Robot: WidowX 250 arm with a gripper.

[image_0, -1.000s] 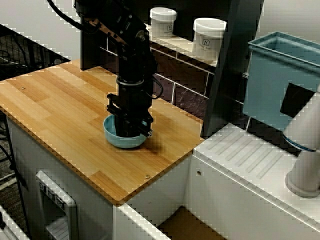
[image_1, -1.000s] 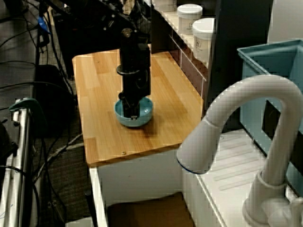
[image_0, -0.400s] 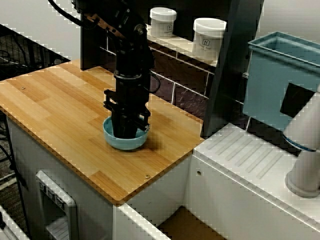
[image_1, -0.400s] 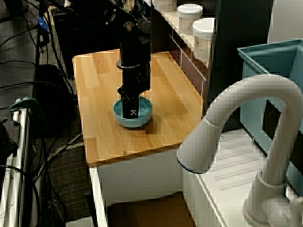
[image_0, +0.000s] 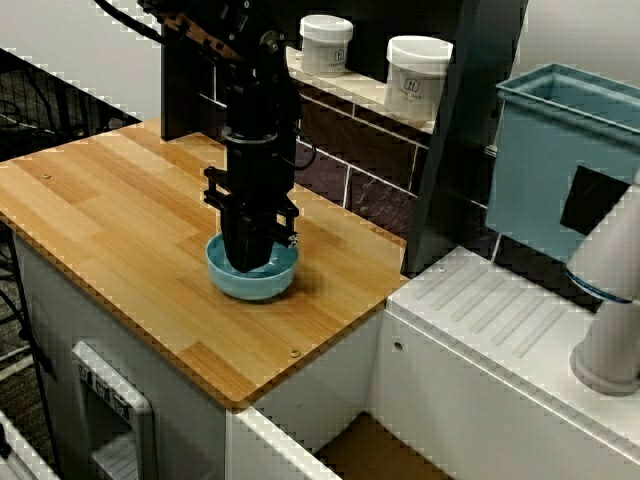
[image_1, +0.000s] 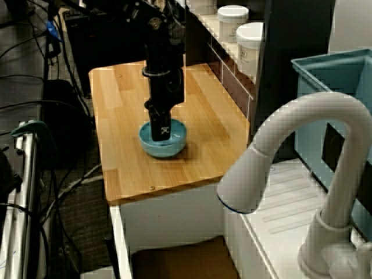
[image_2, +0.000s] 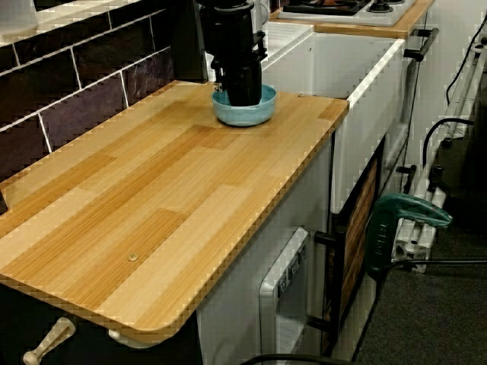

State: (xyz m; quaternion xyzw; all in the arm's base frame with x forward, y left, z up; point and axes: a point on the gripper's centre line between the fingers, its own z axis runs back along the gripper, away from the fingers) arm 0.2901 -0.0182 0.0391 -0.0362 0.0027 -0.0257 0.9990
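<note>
A light blue bowl (image_0: 252,284) stands on the wooden counter (image_0: 120,220), near its right end. My black gripper (image_0: 248,262) points straight down, with its fingertips inside the bowl, just above the bottom. In the view past the tap the gripper (image_1: 161,135) shows side-on over the bowl (image_1: 165,147), with a white mark on one finger. In the view along the counter the gripper (image_2: 245,97) hides the inside of the bowl (image_2: 243,114). No gap between the dark fingers can be made out, and nothing shows between them.
Two white jars (image_0: 326,44) (image_0: 417,77) stand on a shelf behind the arm, above a dark tiled wall. A teal bin (image_0: 560,160) and a white tap (image_1: 290,151) are to the right, over a ribbed white drainboard (image_0: 500,320). The counter edge lies close in front of the bowl.
The gripper has risen a little and shifted slightly left within the bowl. The bowl stays on the counter, nudged slightly left.
</note>
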